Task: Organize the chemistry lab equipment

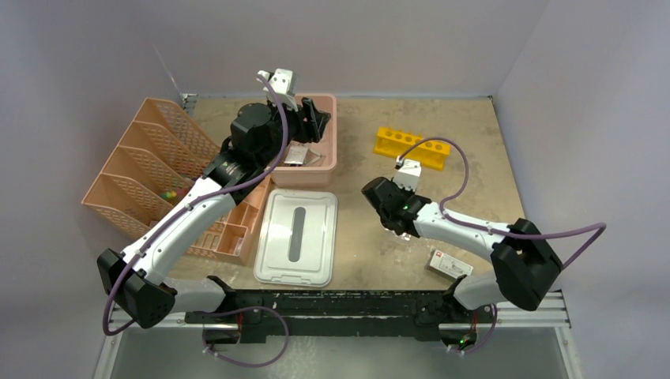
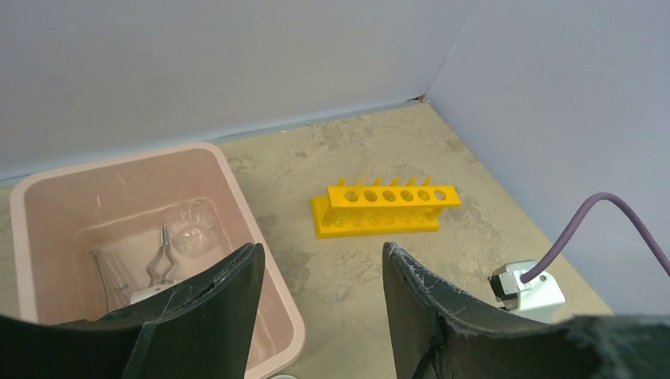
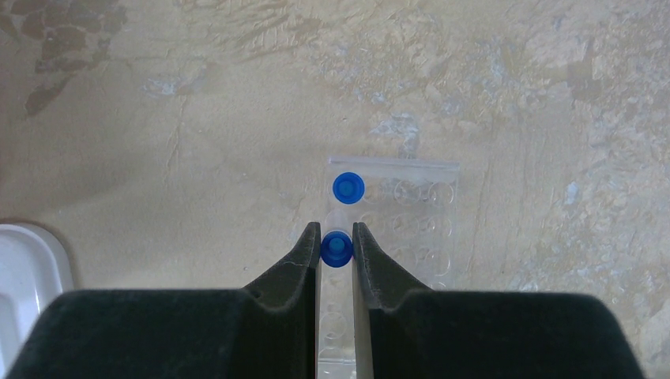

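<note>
Top view: we see the left gripper point(image 1: 319, 118) over the pink tub point(image 1: 304, 178), far centre, with its lid point(image 1: 276, 237) off. The yellow rack point(image 1: 411, 148) sits far right.

Left wrist: jaws apart, empty. Tongs point(image 2: 160, 260) and poss. a glass dish point(image 2: 190, 225) lie in the tub; rack holes are bare.

Right wrist: the right gripper point(image 3: 336, 237) is clenched on a blue-capped vial point(image 3: 336, 249) over a clear tray point(image 3: 411, 229), w/ a second vial point(image 3: 348, 187) just beyond. We judge most sorting is left.

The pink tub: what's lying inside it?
Inside the pink tub lie a round clear dish, wire tongs and a thin glass tube. In the left wrist view, the gripper covers the tub's near end, hiding most of a white item and anything else there.
</note>
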Controlling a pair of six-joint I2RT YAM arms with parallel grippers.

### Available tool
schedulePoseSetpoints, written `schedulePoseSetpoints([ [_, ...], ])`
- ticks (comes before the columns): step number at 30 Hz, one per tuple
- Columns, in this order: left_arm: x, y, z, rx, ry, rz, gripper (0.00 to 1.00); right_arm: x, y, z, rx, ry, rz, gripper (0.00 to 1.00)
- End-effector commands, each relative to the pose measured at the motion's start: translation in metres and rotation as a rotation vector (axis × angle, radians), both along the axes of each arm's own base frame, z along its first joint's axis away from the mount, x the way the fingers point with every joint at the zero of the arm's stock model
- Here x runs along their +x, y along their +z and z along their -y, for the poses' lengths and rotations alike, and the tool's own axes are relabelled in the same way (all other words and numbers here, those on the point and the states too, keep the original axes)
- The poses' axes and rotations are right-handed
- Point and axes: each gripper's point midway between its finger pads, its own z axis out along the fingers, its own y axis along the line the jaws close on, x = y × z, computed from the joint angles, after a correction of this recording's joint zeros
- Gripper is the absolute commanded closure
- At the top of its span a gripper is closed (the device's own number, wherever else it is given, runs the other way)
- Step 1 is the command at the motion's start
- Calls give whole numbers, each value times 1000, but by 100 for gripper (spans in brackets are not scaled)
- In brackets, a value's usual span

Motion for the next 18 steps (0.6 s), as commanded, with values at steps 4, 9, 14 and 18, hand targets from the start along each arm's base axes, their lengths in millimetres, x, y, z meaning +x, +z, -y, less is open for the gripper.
schedulePoseSetpoints([
  [4,2,7,-1,-11,8,25,44,3,-6,4,48,-37,-12,80],
  [9,1,8,-2,-9,6,26,44,4,-9,6,63,-54,-28,74],
  [14,1,7,-1,-12,1,22,44,3,-13,8,57,-71,-58,66],
  [18,0,8,-1,-13,-1,24,44,4,-8,5,59,-61,-68,61],
])
